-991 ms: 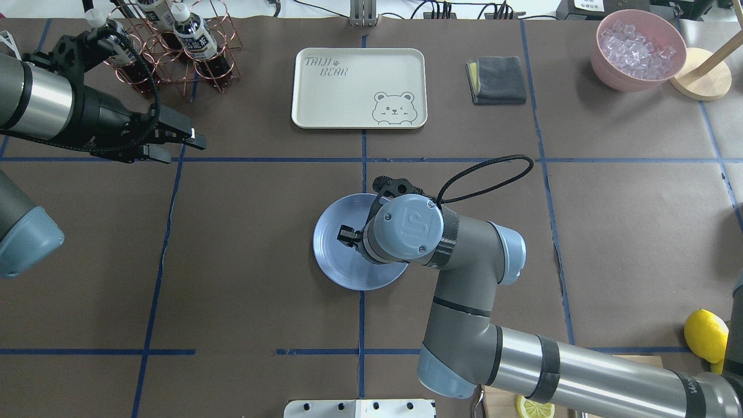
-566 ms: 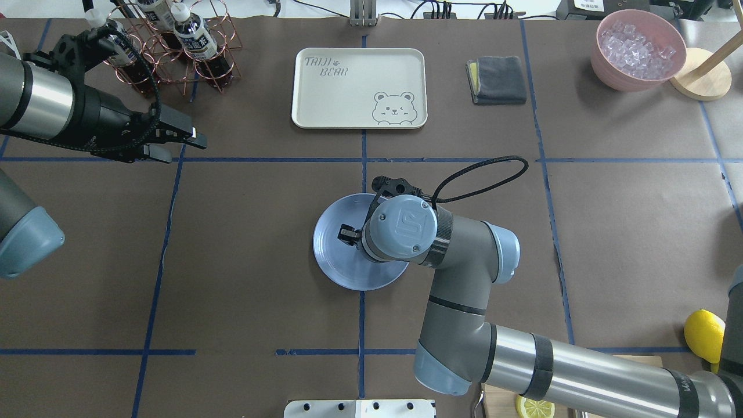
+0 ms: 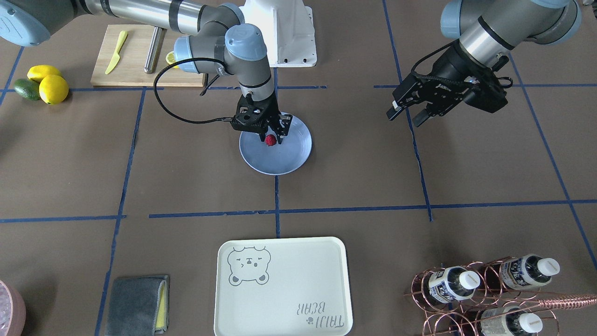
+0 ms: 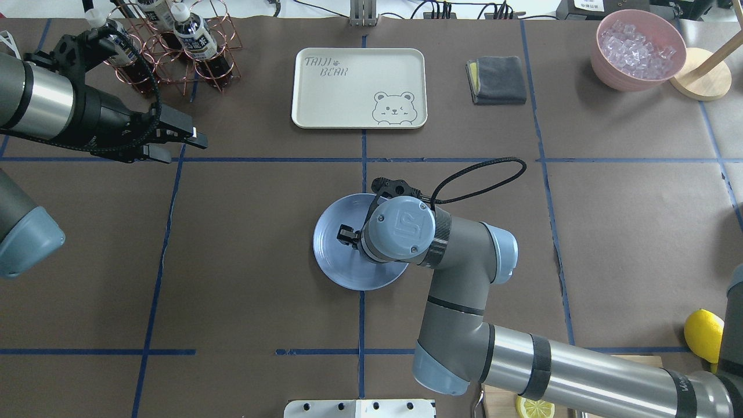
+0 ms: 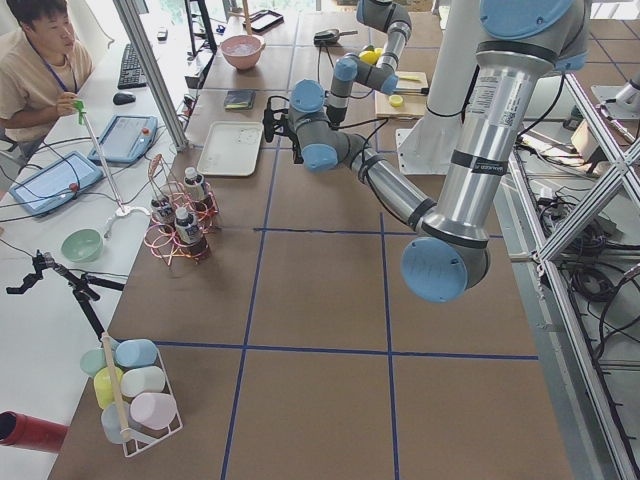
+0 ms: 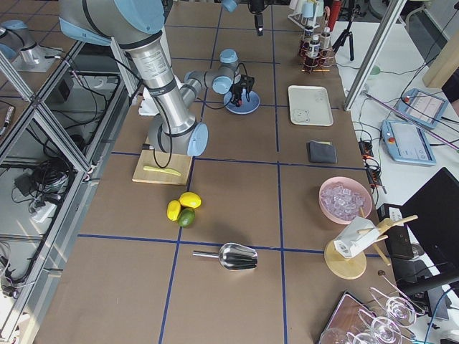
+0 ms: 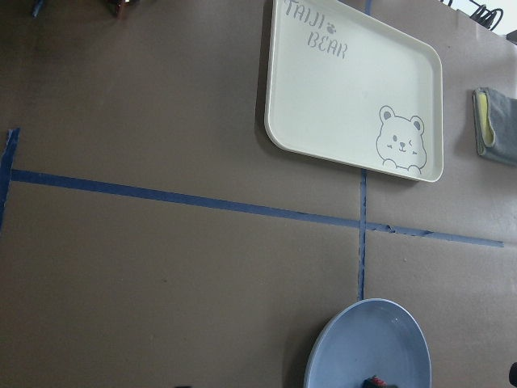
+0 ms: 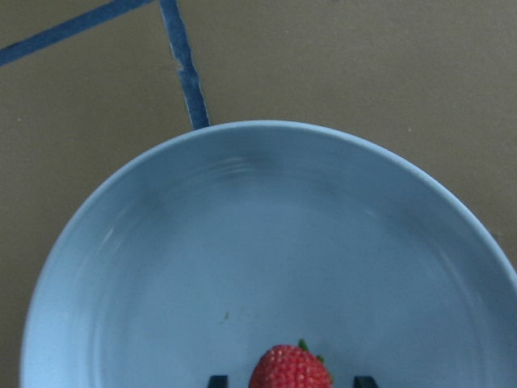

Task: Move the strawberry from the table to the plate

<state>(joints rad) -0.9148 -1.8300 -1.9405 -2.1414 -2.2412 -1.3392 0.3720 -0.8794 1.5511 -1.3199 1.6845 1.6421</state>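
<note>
The dark-red strawberry (image 8: 291, 368) (image 3: 269, 139) rests on the light blue plate (image 8: 242, 242) (image 3: 280, 161) (image 4: 334, 261) near the middle of the brown paper table (image 4: 232, 232). My right gripper (image 3: 270, 136) points straight down over it. Its fingertips (image 8: 216, 380) stand on either side of the berry with a gap to each, so it is open. In the overhead view the wrist hides the strawberry. My left gripper (image 4: 180, 145) (image 3: 405, 116) hovers open and empty far to the left, well above the table.
A cream bear tray (image 4: 360, 87) lies beyond the plate. A copper bottle rack (image 4: 174, 46) stands at the back left. A grey cloth (image 4: 496, 80) and a pink bowl of ice (image 4: 638, 49) sit at the back right. Lemons (image 3: 46, 84) and a cutting board (image 3: 140, 60) are near the robot's base.
My right wrist has shifted slightly left and lower over the plate. The left arm has barely moved.
</note>
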